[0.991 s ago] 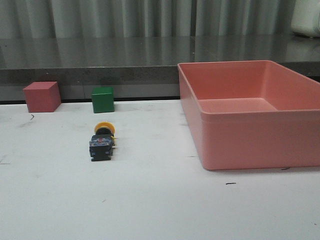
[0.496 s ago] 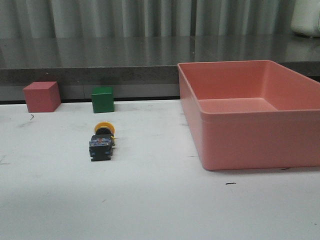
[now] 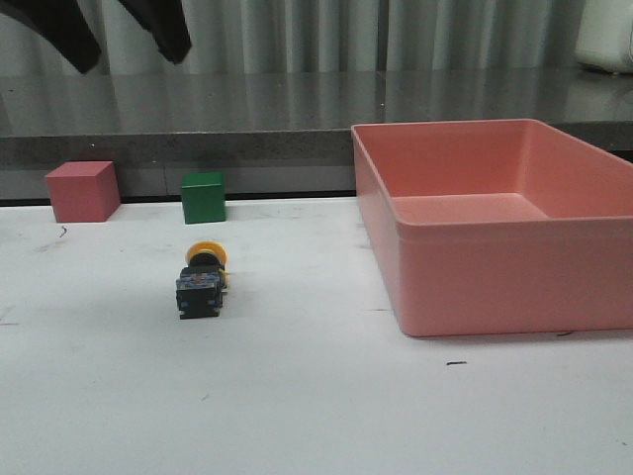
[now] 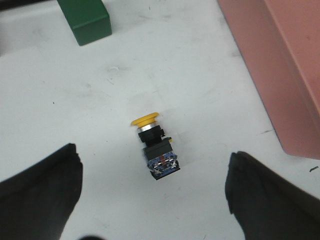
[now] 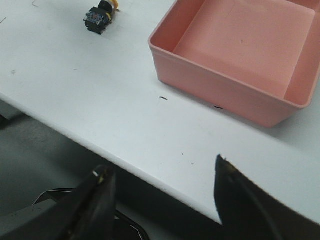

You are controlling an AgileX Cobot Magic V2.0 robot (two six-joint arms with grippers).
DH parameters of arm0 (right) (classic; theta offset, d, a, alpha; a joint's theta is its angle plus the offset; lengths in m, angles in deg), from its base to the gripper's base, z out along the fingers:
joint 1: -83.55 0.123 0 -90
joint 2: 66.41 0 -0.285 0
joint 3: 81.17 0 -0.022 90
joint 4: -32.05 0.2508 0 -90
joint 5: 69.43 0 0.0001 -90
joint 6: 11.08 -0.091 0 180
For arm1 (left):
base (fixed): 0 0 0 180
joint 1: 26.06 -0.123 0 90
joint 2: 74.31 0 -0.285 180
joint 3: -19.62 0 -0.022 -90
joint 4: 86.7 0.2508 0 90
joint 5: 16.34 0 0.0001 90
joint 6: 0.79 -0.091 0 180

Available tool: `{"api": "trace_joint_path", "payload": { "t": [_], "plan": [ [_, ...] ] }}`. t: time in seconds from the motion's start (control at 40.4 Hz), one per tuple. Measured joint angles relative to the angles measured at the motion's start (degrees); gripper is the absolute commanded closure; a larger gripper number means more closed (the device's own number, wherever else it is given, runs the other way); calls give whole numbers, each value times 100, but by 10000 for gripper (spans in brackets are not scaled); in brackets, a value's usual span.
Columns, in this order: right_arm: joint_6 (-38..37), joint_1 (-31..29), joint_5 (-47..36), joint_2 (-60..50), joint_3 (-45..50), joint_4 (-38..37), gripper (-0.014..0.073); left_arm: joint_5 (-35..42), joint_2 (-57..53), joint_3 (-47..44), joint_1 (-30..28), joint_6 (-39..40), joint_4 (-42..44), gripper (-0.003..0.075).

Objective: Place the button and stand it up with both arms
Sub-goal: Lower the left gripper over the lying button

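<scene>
I have the left hand (image 4: 152, 200) spread wide, high above the button (image 4: 154, 146), which lies on its side on the tabletop (image 3: 316, 406) near the green cube (image 3: 203, 197). I'm at the approach; next I must lower straight and close across its black base, while the right hand (image 5: 162, 200), fingers apart, waits off the tabletop's edge.

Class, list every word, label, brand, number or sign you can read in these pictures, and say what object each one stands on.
No readable text in any view.
Button: its base end shows small blue and red parts, too small and blurred to tell whether any marking is there.
Green cube, pink cube and pink bin: plain faces, nothing printed.
Table: only dark scuffs, no letters.
</scene>
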Motion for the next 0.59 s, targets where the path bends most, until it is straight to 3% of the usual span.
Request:
{"api": "trace_joint_path", "payload": {
  "t": [0.595],
  "plan": [
    [0,0,0,0,0,0,138,-734,2173,1390,384,1764,657,153]
  ]
}}
